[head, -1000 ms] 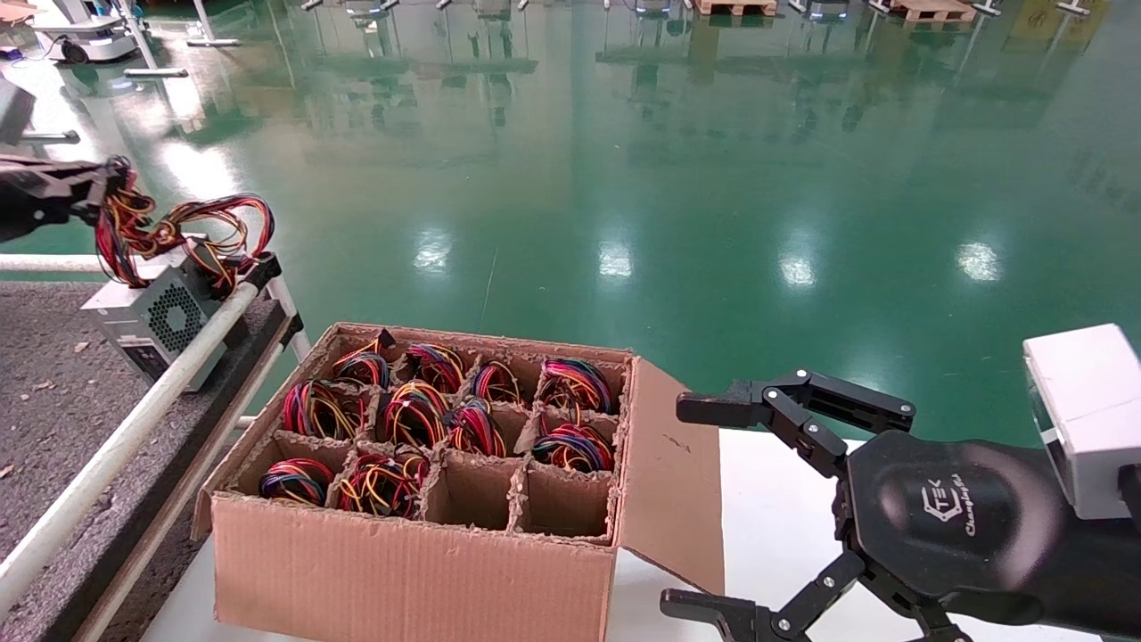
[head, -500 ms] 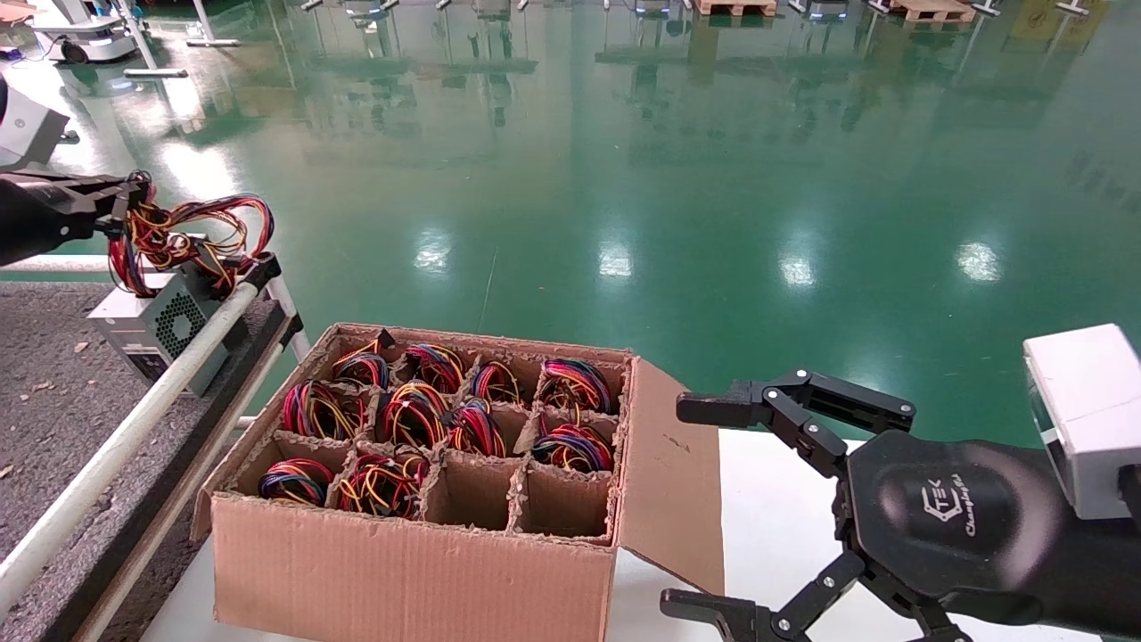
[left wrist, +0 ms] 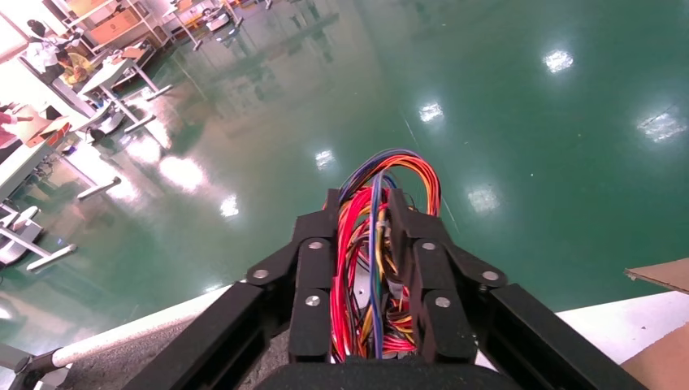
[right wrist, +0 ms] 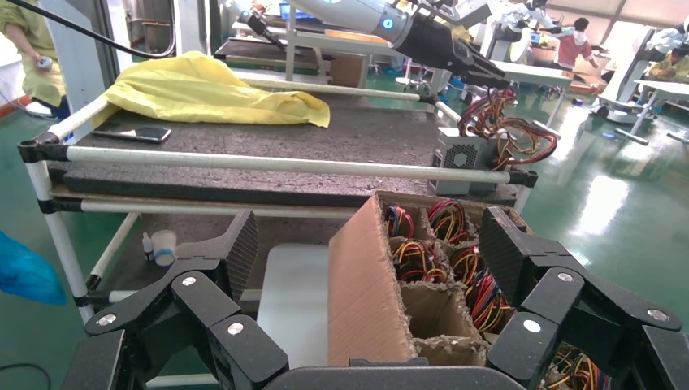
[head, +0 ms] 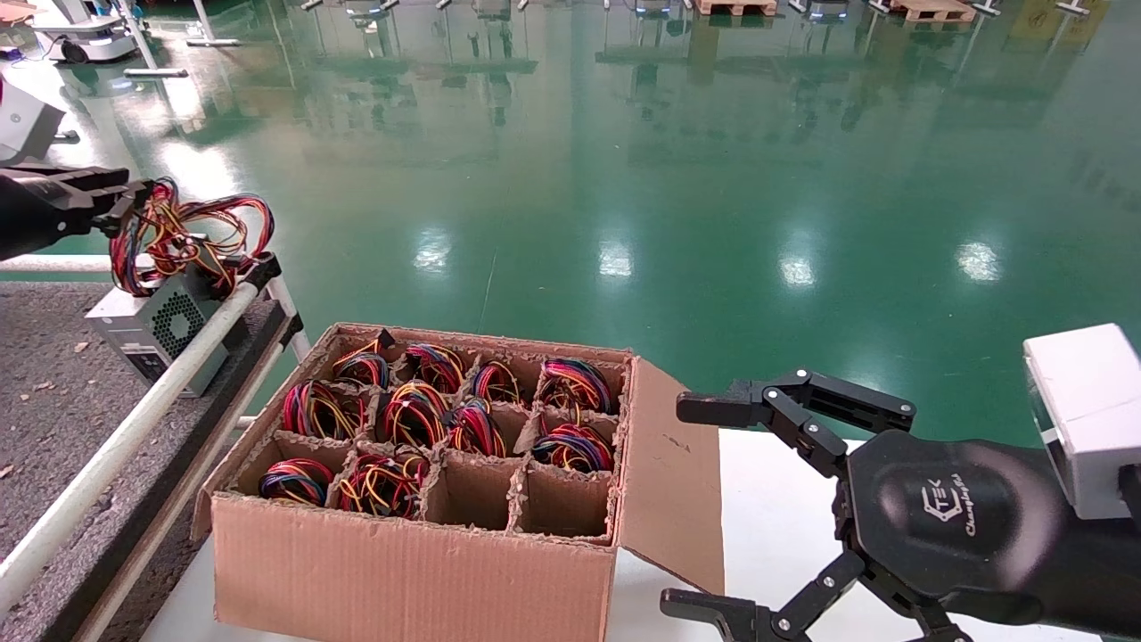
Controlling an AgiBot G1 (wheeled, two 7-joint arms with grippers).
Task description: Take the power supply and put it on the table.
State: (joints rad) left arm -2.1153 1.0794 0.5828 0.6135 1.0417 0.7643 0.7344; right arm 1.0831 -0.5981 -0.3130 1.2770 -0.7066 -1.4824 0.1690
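Here we find the left gripper (head: pixel 134 201) at the far left, its black jointed fingers (left wrist: pixel 313 280) pinched on the power supply's wire bundle (left wrist: pixel 375 244), a loop of glossy red, yellow, orange and blue strands. Below the bundle sits the power supply (head: pixel 156 325), a light grey metal box with a round perforated fan grille facing the carton and a dark label low on its near side; we cannot read that label. The box rests at the far right corner of the table (head: pixel 45 374), its long axis running roughly along the rail, wires rising from its top. We see the table as a dark, rough, speckled slab edged by white round tube rails (head: pixel 134 428).

Just beside it stands the brown corrugated carton (head: pixel 401 571), divided into square cells, most holding coiled wires. The right gripper (head: pixel 704 508) hangs to the carton's right with fingers spread wide, holding nothing, its matte black housing printed "TEK".
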